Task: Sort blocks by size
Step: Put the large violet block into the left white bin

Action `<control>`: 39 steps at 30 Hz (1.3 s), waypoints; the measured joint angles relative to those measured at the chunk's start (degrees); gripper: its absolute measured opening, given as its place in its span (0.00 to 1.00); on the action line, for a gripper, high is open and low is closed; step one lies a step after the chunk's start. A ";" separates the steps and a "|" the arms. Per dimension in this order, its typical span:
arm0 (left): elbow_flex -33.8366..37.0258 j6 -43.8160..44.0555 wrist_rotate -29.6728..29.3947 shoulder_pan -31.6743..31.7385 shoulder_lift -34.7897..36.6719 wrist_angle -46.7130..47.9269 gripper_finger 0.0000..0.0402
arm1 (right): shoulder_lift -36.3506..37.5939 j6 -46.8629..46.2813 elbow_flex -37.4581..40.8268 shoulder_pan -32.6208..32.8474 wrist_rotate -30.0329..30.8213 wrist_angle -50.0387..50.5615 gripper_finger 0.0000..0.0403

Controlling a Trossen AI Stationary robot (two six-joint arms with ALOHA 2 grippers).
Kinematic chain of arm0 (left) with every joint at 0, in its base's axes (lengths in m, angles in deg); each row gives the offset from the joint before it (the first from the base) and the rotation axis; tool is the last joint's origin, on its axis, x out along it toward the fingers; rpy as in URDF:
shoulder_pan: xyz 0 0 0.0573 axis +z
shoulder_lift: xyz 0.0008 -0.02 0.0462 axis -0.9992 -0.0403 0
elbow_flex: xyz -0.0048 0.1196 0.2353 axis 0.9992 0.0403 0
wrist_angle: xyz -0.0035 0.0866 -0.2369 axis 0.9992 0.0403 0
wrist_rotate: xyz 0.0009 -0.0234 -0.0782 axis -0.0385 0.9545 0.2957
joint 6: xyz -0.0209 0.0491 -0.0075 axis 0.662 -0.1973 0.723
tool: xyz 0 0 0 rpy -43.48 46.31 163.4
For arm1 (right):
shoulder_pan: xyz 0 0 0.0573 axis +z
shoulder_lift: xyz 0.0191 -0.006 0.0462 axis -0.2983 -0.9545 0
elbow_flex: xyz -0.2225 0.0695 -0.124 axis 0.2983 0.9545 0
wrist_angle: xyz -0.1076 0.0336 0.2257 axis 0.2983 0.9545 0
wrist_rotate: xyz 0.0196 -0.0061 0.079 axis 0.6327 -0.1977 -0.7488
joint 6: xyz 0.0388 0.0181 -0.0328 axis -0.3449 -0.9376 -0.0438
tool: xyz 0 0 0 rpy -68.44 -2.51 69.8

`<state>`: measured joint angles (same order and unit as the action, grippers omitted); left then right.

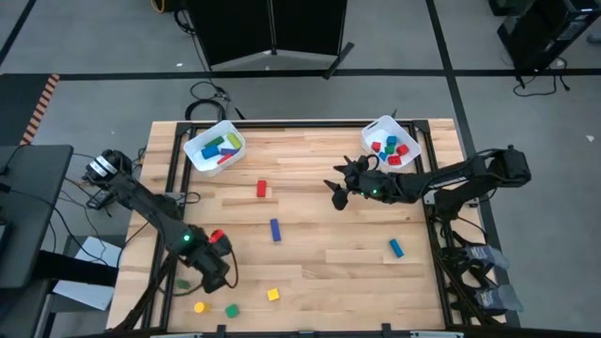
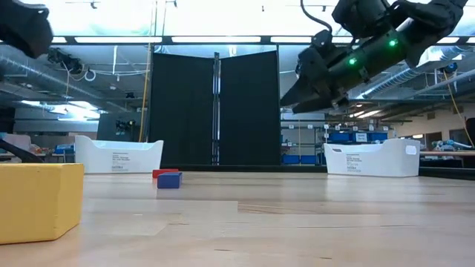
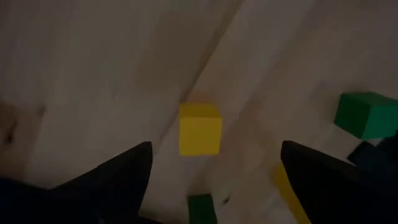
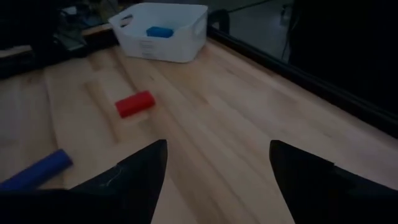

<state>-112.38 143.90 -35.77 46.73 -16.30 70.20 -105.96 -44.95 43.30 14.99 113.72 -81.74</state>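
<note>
Left claw (image 1: pixel 214 268) low over the near-left tabletop (image 1: pixel 319 272), fingers spread wide, empty; yellow cube (image 3: pixel 199 128) lies ahead between them, green cube (image 3: pixel 367 114) beside. Left bin (image 1: pixel 215 148) holds longer blocks. Red bar (image 1: pixel 262 189) and blue bar (image 1: pixel 275 230) mid-tabletop. Right claw (image 1: pixel 340 191) raised, wide open, empty, near the far-right bin (image 1: pixel 392 142) of small cubes.

Red, blue, green, yellow blocks (image 1: pixel 261 189); white bins (image 1: pixel 214 147)
</note>
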 joint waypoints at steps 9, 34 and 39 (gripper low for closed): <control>0.00 7.03 -2.55 -4.12 -2.77 -0.93 0.89 | -0.18 2.05 0.00 1.55 -0.07 -4.85 0.73; -1.94 9.51 -13.97 4.10 -10.27 -8.09 0.88 | 0.13 4.66 -0.02 2.64 -0.37 -8.85 0.72; -1.95 7.04 -18.96 14.43 -11.66 -20.29 0.87 | 0.15 4.66 -0.02 2.64 -0.38 -9.53 0.72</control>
<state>-114.33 150.94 -54.73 61.15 -27.96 49.91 -105.81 -40.29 43.27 17.63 113.34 -91.27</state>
